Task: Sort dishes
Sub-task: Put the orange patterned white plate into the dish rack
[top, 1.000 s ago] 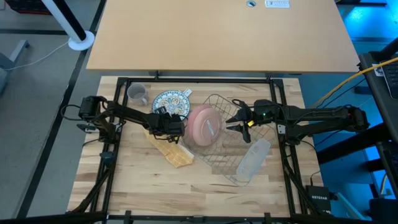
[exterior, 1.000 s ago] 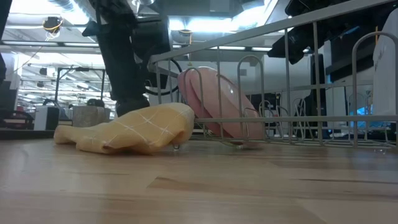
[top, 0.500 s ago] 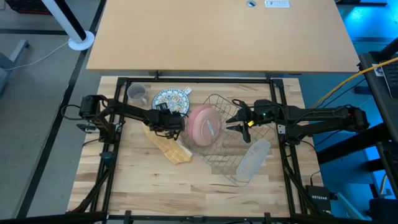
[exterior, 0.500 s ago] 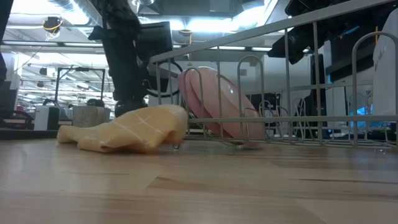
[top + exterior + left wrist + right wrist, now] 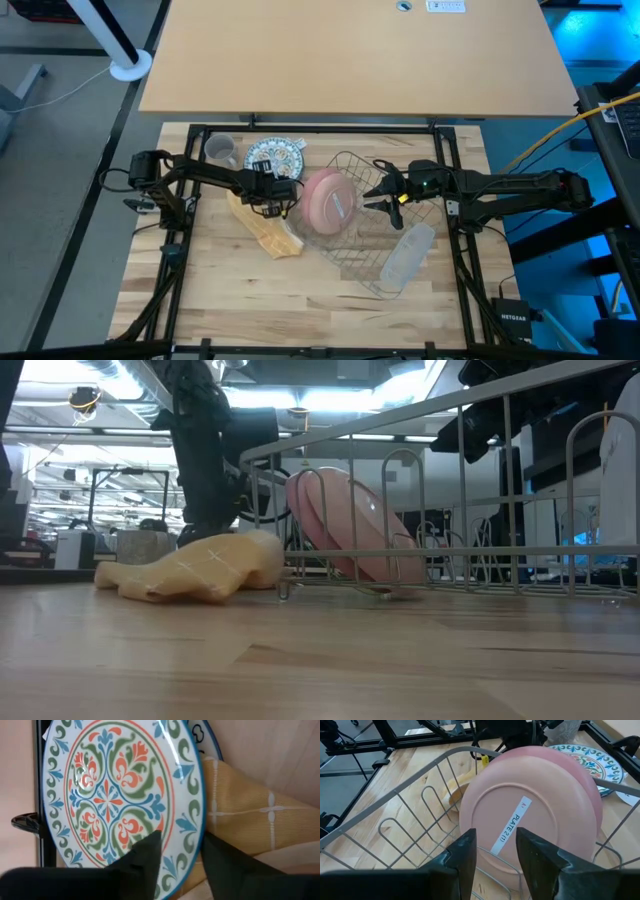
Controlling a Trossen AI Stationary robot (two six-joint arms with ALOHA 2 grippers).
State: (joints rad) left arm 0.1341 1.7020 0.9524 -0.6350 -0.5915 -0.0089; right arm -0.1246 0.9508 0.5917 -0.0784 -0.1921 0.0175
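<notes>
A wooden table (image 5: 220,300) is seen from above, with two dark robot arms reaching in from either side.

The left gripper (image 5: 277,192) sits at the near right edge of a patterned plate (image 5: 272,157), a white dish painted with blue, green and orange flourishes, lying flat toward the far left of the table. In its wrist view the two dark fingers (image 5: 145,857) straddle the plate's rim, one over the painted face and one outside the edge above a yellow checked cloth (image 5: 268,232); whether they actually pinch the rim cannot be told.

The cloth lies crumpled just near of that plate, stretching toward the near side. A small grey mug (image 5: 220,151) stands left of the patterned plate, close beside it.

A wire dish rack (image 5: 375,265) occupies the table's centre-right. Two pink plates (image 5: 328,200) stand on edge in its left end, leaning together (a label on the back of one reads "PLATE"). A clear oblong plastic tray (image 5: 408,255) rests tilted at the rack's near right.

The right gripper (image 5: 383,190) hovers over the rack, right of the pink plates, its fingers (image 5: 465,852) apart and holding nothing.
</notes>
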